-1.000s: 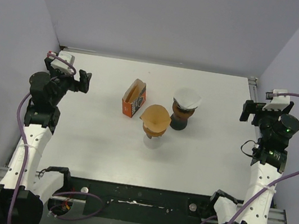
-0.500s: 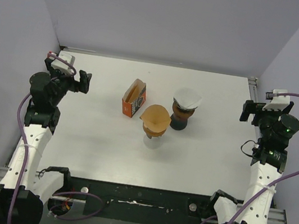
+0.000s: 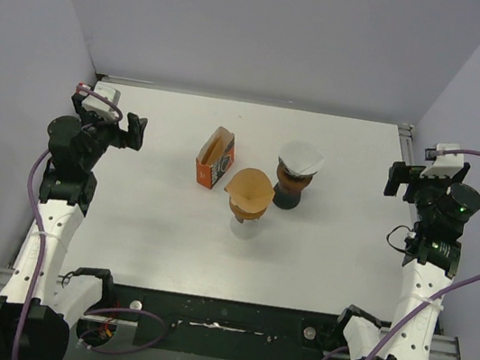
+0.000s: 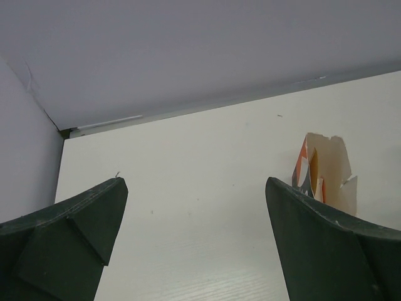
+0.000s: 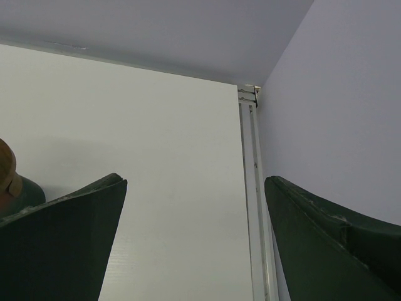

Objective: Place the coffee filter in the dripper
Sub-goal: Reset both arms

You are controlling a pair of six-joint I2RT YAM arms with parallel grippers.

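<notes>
An orange filter box (image 3: 214, 159) stands open near the table's middle; its torn top also shows in the left wrist view (image 4: 326, 170). A tan cone-shaped filter (image 3: 250, 188) sits in a clear dripper (image 3: 245, 226) in front of the box. To its right a white filter (image 3: 301, 157) sits in a brown dripper (image 3: 292, 185) on a dark base, whose edge shows in the right wrist view (image 5: 7, 175). My left gripper (image 3: 111, 118) (image 4: 194, 183) is open and empty at the far left. My right gripper (image 3: 418, 179) (image 5: 195, 182) is open and empty at the far right.
The white table (image 3: 151, 221) is walled on three sides by grey panels. A metal rail (image 5: 254, 207) runs along its right edge, close to my right gripper. The arm bases and cables sit at the near edge (image 3: 217, 323).
</notes>
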